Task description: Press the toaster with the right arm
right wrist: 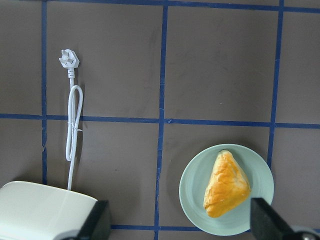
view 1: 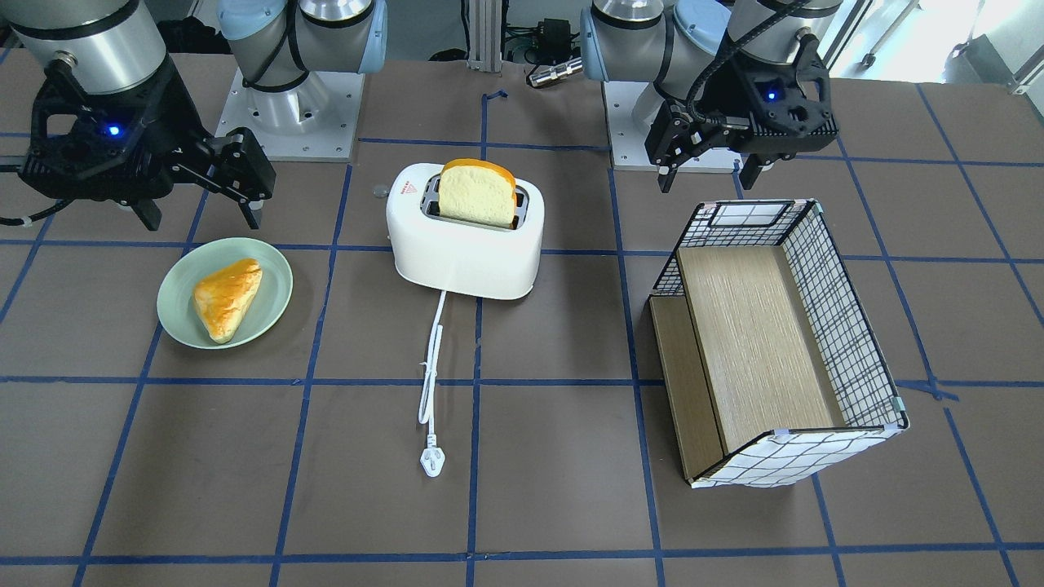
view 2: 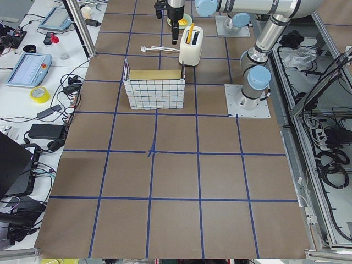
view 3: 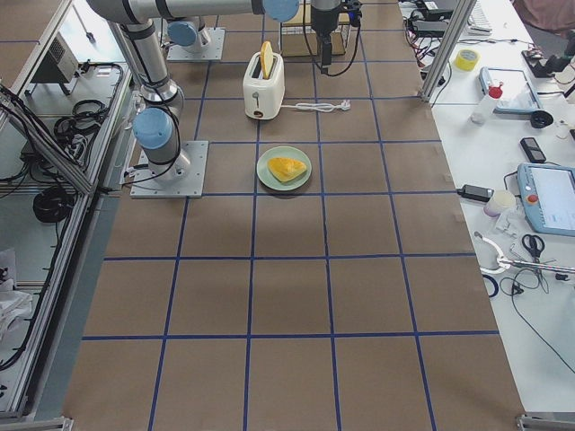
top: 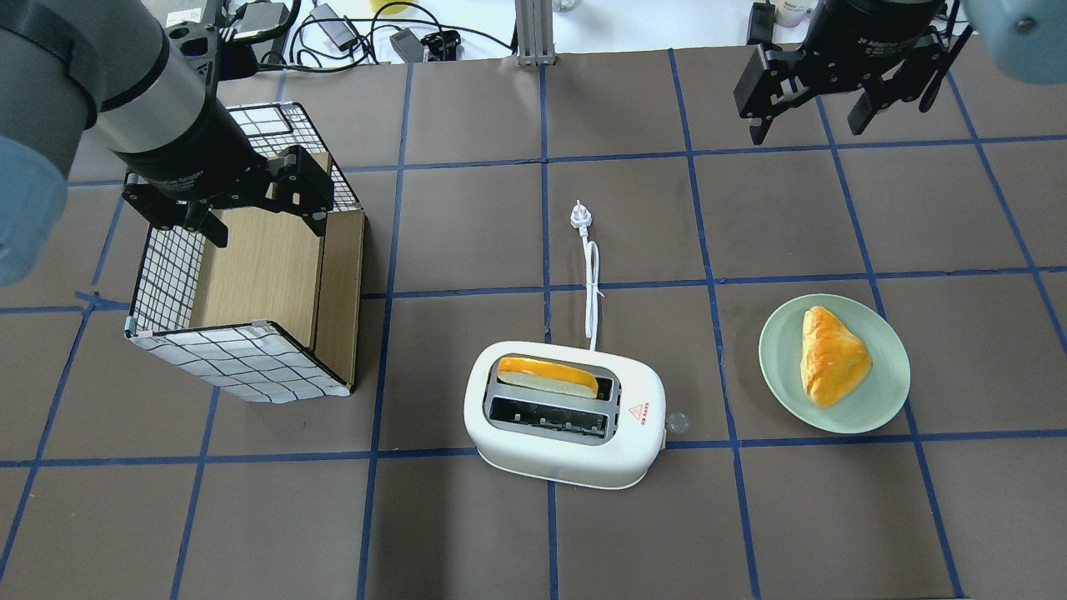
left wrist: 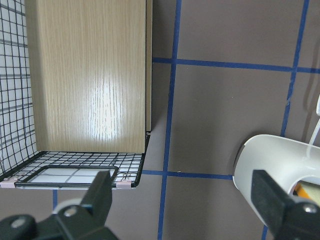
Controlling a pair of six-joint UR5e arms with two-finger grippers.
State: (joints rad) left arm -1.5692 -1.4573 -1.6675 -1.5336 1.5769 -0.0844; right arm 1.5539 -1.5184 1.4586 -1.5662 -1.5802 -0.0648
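The white toaster [top: 567, 454] stands mid-table with a red triangle on top and a slice of bread [top: 546, 377] upright in one slot. Its cord and plug [top: 579, 218] lie on the table beyond it. A small clear knob [top: 677, 422] shows at its right end. It also shows in the front view [view 1: 465, 261] and the right wrist view [right wrist: 40, 210]. My right gripper [top: 813, 117] is open and empty, held high, far back right of the toaster. My left gripper [top: 265, 227] is open and empty above the grid-patterned box [top: 242, 358].
A pale green plate [top: 884, 404] with a golden pastry [top: 832, 354] sits right of the toaster, below my right gripper's side. The grid-patterned box lies on its side at the left, wooden inside. Blue tape lines cross the brown table.
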